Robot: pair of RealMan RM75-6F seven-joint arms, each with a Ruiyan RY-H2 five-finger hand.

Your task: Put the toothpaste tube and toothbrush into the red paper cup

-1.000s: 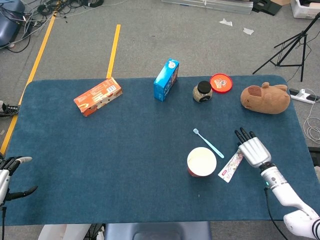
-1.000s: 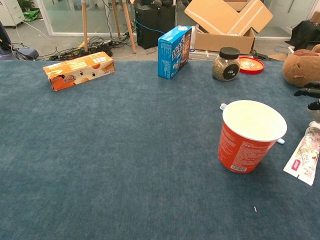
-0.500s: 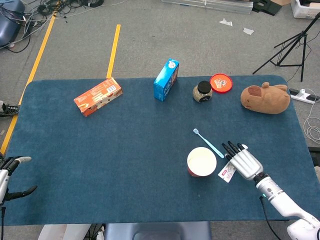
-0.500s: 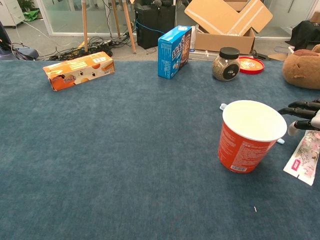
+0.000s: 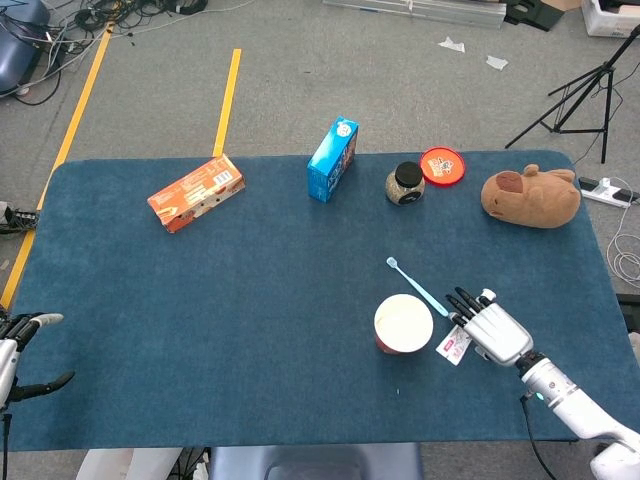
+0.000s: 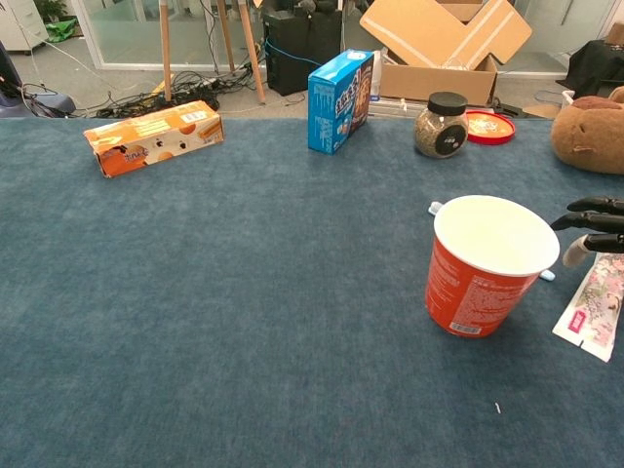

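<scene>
The red paper cup (image 5: 403,324) (image 6: 487,263) stands upright and empty at the table's front right. A light blue toothbrush (image 5: 415,284) lies flat just behind it, its head (image 6: 435,207) peeking out past the cup's left rim. The toothpaste tube (image 5: 455,345) (image 6: 592,305) lies flat to the right of the cup. My right hand (image 5: 487,327) (image 6: 597,226) hovers over the tube with fingers spread, holding nothing. My left hand (image 5: 22,352) stays at the table's front left edge, open and away from everything.
Along the far edge are an orange box (image 5: 196,192), an upright blue carton (image 5: 332,159), a dark-lidded jar (image 5: 405,184), a red lid (image 5: 443,165) and a brown plush toy (image 5: 530,196). Bare blue cloth (image 5: 240,300) covers the table's middle.
My right hand has come down and to the left, from beside the tube's far end to directly over the tube, close to the cup. The left hand has not moved.
</scene>
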